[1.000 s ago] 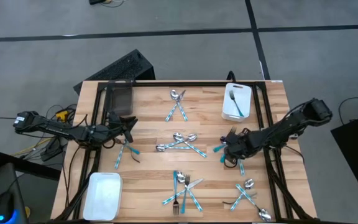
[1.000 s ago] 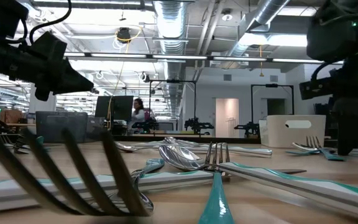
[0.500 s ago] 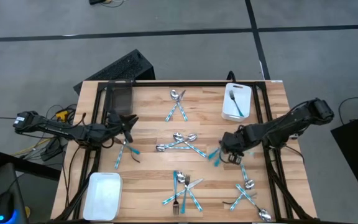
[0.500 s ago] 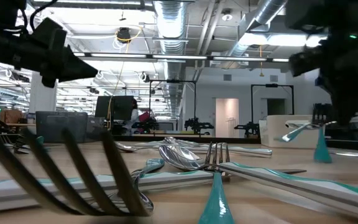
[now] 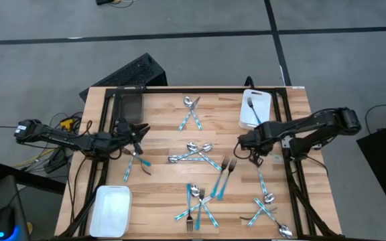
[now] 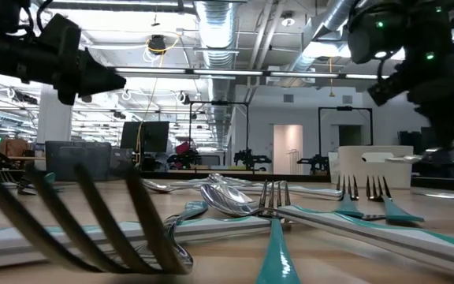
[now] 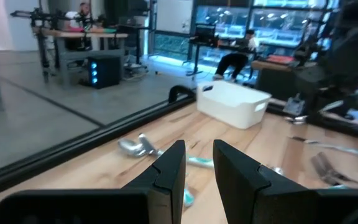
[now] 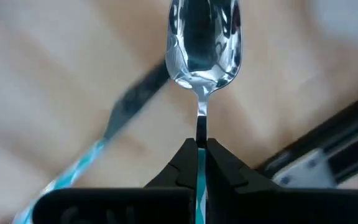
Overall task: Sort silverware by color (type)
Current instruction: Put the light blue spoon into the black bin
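Right gripper [image 5: 244,142] now higher near the tray [image 5: 246,119], jaws clamping a spoon [image 8: 202,46].

Two white trays [image 5: 111,209] (one per side), one dark bin [image 5: 129,107].

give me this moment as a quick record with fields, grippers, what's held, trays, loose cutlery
right gripper: shut on a spoon, lifted above the table's right side
left gripper: narrow gap between the fingers, holding nothing, high over the table's left side
far-right white tray: holds one utensil
near-left white tray: nothing visible in it
loose cutlery: two forks lie right of centre; mixed piles elsewhere on the table
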Tool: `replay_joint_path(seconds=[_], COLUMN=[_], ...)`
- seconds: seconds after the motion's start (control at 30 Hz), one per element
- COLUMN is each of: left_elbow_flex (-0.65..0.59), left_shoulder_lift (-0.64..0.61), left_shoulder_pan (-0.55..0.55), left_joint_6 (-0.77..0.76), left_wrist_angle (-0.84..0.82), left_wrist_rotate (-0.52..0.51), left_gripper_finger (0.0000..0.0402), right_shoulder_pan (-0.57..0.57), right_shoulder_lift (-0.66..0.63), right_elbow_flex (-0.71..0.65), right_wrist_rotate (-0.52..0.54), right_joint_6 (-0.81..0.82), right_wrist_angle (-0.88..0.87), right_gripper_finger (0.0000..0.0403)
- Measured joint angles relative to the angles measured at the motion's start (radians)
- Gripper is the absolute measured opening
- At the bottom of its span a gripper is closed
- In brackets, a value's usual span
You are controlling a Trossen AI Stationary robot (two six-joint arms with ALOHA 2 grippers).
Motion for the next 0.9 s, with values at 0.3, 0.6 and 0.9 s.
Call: replay_joint_path(seconds=[0.3,0.6,0.9], left_elbow_flex=[0.001,0.117,0.298], left_shoulder_lift=[0.204,0.545,0.750], left_shoulder_pan=[0.000,0.069,0.117], left_joint_6=[0.019,0.141,0.160], left_wrist_angle=[0.251,0.508,0.401], left_wrist_rotate=[0.130,0.138,0.196], left_gripper_finger=[0.0088,0.0176,0.0179], right_shoulder_pan=[0.047,0.042,0.058], right_shoulder_lift=[0.040,0.271,0.461], right_elbow_flex=[0.001,0.126,0.309], right_wrist_rotate=[0.310,0.568,0.706], right_joint_6=[-0.169,-0.361,-0.489], right_wrist_angle=[0.685,0.918,0.907], right_gripper_finger=[0.0037,0.0035,0.0034])
